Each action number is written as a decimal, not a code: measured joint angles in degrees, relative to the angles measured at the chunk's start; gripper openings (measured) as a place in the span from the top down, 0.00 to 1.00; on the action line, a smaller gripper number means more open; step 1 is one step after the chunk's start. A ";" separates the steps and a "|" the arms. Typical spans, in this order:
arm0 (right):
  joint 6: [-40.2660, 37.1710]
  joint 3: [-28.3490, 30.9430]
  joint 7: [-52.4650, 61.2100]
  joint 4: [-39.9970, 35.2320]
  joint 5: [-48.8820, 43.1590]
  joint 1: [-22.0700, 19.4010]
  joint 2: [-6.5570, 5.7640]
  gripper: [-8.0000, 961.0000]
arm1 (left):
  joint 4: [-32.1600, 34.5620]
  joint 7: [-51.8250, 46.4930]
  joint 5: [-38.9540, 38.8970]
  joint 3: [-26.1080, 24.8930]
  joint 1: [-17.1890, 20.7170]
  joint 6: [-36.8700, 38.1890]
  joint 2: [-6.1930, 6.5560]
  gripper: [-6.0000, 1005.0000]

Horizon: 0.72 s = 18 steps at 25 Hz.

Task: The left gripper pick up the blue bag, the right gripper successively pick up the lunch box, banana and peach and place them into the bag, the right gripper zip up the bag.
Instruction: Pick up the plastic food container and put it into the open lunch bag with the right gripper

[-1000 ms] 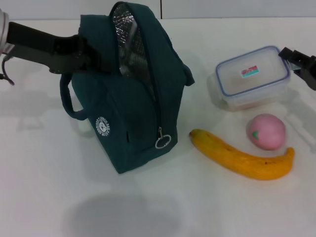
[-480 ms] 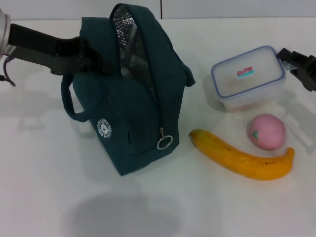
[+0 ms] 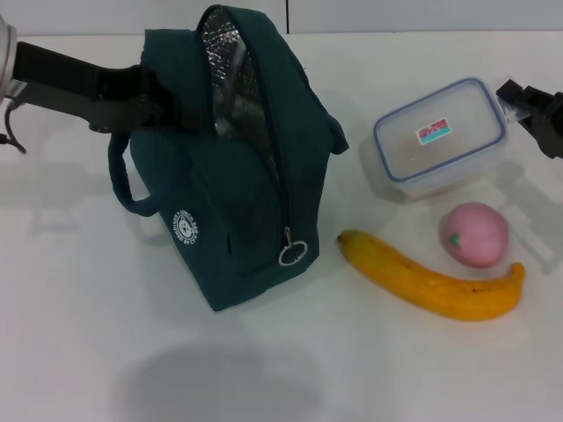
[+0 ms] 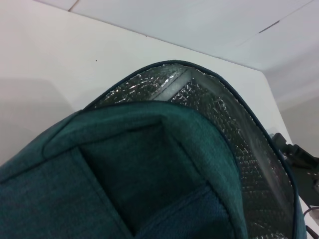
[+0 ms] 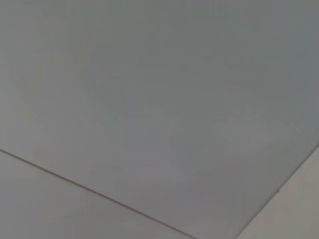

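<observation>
The blue bag [image 3: 237,193] stands upright at centre left, its top unzipped and the silver lining [image 3: 224,70] showing. My left gripper [image 3: 163,101] is shut on the bag's upper left edge; the left wrist view shows the bag [image 4: 149,164] fabric and foil close up. The lunch box [image 3: 440,136] hangs slightly above the table at the right, tilted, with its shadow beneath it. My right gripper [image 3: 513,98] is shut on its far right end. The peach [image 3: 475,233] and the banana [image 3: 431,281] lie on the table in front of the box.
A white table [image 3: 88,334] carries everything. The bag's ring zipper pull [image 3: 292,253] hangs low on its front. The right wrist view shows only a plain grey surface with a seam.
The lunch box has risen off the table and drifted slightly left with the right gripper. The bag, left gripper, banana and peach have stayed put.
</observation>
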 joint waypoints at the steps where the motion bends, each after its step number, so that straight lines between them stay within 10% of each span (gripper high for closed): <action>1: -0.19 0.00 0.00 0.01 0.18 0.01 -0.01 0.89 | 0.00 0.03 0.00 -0.01 0.02 0.01 0.00 0.96; 18: -8.30 0.03 0.52 -0.22 9.50 -3.51 -0.50 0.89 | 0.00 -0.45 -3.29 0.36 -0.21 1.16 -0.11 0.96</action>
